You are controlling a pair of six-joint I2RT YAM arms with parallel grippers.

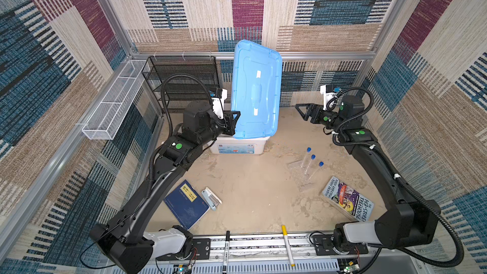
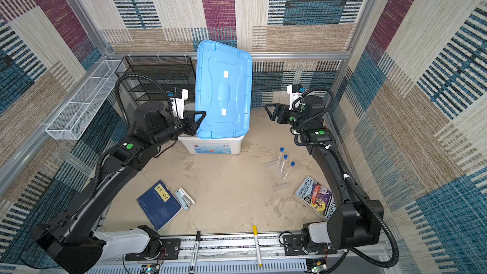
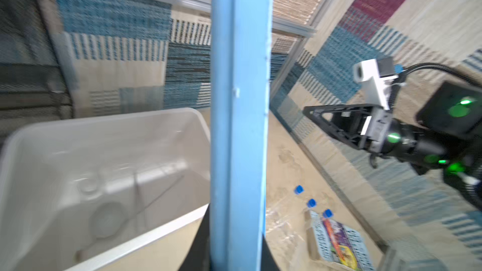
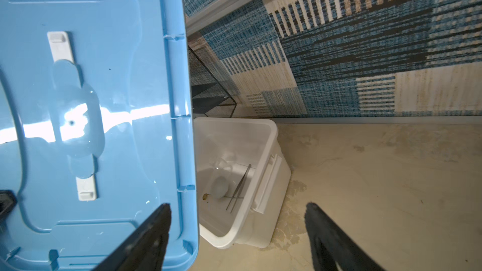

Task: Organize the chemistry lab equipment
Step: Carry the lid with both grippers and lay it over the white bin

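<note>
In a top view, clenching left jaws on the blue lid, upright over the white bin, with test tubes lying on the bench to its right; by left wrist, gripping the lid's edge; by right wrist, showing right jaws released beside the lid, metal tweezers and small white dish inside the bin.

The blue lid hides part of the white bin, where metal tweezers lie beside a small white dish. The right gripper hangs wide apart, empty.

The lid is light blue, the bin white, the tube caps blue.
</note>
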